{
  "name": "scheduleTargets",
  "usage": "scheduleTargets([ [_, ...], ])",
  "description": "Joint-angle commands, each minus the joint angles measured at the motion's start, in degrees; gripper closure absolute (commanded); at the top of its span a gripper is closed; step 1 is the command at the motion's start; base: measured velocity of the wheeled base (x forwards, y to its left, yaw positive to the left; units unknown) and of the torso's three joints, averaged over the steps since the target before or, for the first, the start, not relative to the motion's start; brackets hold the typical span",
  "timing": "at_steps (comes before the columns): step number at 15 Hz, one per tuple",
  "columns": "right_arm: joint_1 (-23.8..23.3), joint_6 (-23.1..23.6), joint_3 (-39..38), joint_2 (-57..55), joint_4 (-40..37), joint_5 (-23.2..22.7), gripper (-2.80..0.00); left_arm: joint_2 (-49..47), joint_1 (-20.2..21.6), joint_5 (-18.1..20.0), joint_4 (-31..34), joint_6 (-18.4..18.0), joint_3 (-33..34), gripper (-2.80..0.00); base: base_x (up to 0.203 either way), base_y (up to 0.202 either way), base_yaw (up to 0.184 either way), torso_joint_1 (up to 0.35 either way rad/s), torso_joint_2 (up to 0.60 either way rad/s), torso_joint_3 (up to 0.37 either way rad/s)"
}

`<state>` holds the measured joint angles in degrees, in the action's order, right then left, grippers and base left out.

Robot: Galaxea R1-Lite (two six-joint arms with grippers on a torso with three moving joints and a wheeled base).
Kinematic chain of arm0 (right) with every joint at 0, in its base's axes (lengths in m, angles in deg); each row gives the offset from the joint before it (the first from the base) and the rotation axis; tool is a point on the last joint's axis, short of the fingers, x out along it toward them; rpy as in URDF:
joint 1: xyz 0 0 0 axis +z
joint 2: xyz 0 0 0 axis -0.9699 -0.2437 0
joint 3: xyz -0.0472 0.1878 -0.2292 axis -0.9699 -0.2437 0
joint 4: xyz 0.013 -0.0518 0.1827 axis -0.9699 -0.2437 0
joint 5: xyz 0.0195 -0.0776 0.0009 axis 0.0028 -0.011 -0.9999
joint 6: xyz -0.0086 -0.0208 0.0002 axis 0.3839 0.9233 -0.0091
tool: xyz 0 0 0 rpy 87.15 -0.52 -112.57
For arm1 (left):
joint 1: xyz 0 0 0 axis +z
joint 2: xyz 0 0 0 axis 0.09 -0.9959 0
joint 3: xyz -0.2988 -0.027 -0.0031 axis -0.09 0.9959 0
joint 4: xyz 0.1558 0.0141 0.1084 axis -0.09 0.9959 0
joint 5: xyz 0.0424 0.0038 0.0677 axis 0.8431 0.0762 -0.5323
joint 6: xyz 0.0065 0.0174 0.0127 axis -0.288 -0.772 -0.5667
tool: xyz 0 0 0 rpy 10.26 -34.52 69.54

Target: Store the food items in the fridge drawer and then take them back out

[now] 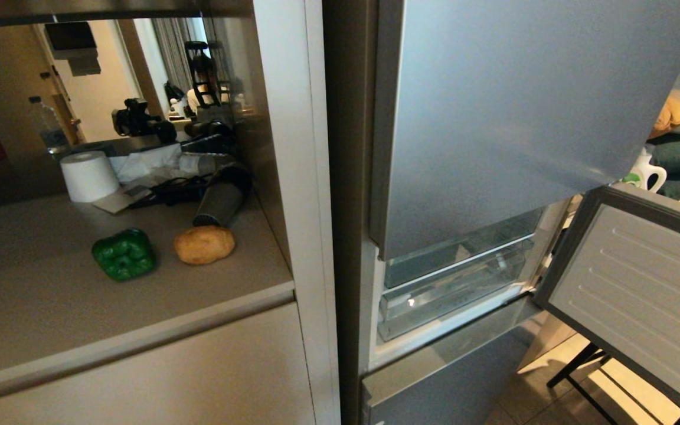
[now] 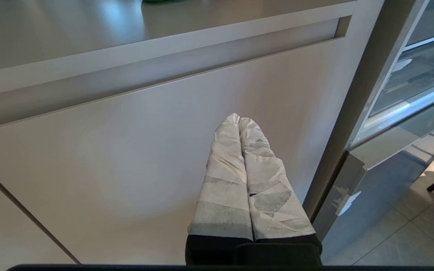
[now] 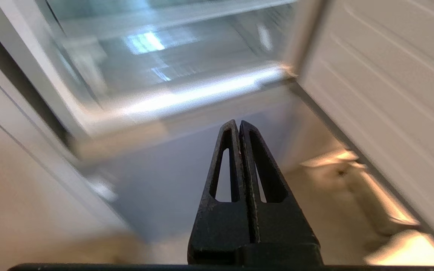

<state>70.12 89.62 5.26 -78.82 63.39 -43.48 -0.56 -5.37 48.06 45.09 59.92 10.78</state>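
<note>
Right gripper pinched closed, empty, low before transparent plastic fridge drawer. Left gripper closed, parked by cabinet. Tan potato, dark-green bell pepper sit on counter. Advice: pull drawer fully out, avoid open door.

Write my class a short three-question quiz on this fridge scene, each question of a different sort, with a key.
1. True or false: the potato lies inside the fridge drawer.
2. Which sits left of the potato in the head view? A) bell pepper B) paper roll on the potato C) nothing
3. Fill in: the right end effector is ____, holding nothing.

Key: 1 false, it lies on the counter; 2 A; 3 shut.
</note>
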Motion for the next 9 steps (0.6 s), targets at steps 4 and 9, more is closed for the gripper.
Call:
scheduleTargets([
  [4, -0.11, 4.52, -5.69, 12.84, -14.01, 3.38, 0.00, -0.02, 0.03, 0.01, -0.03, 0.01, 0.62, 0.00, 0.000, 0.000, 0.000, 0.000, 0.00, 0.000],
  [9, -2.13, 3.03, -5.69, 12.84, -14.29, 4.08, 0.00, -0.02, 0.01, 0.01, -0.03, 0.01, 0.62, 0.00, 0.000, 0.000, 0.000, 0.000, 0.00, 0.000],
])
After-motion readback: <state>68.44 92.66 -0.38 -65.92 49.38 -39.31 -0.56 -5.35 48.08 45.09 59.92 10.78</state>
